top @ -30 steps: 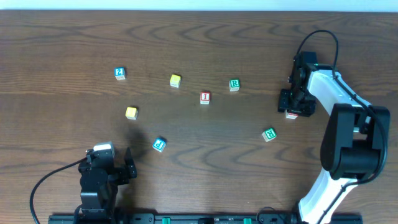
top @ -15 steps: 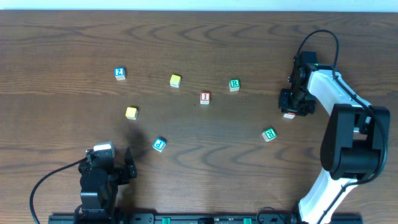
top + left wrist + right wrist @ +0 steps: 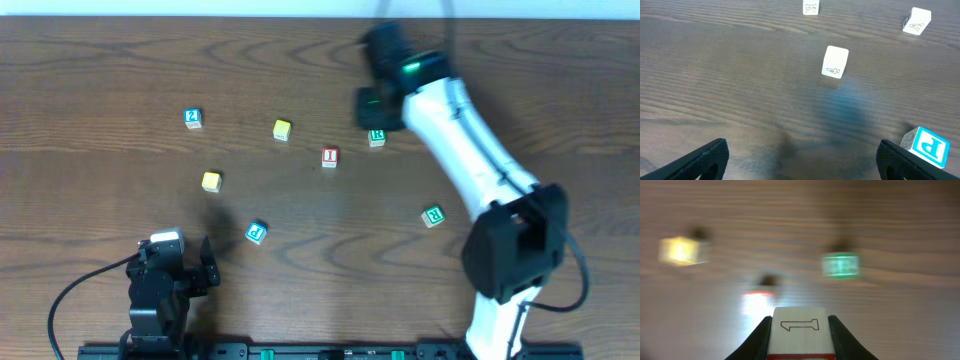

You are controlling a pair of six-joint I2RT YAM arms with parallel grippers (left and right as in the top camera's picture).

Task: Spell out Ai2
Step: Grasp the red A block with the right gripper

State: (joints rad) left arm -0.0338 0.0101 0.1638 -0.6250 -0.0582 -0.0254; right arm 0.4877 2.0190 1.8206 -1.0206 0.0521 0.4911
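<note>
My right gripper [image 3: 377,106] is shut on a white block with a red outline figure [image 3: 800,326] and holds it above the table, just behind the green R block [image 3: 376,138]. The right wrist view is blurred; it shows a yellow block [image 3: 682,251], a green block [image 3: 841,265] and a red block [image 3: 758,303] below. The red I block [image 3: 330,157], the blue 2 block [image 3: 192,118] and two yellow blocks [image 3: 282,129] [image 3: 211,181] lie on the table. My left gripper [image 3: 205,272] [image 3: 805,160] is open and empty at the near left.
A blue P block [image 3: 256,233] [image 3: 927,148] lies just right of my left gripper. A second green R block [image 3: 432,216] lies at the right. The left wrist view shows a white-faced block [image 3: 835,62] ahead and two more [image 3: 811,7] [image 3: 916,21] further off.
My right arm has swung from the table's right side to the far centre, carrying the red-and-white block off the table. The left arm has not moved.
</note>
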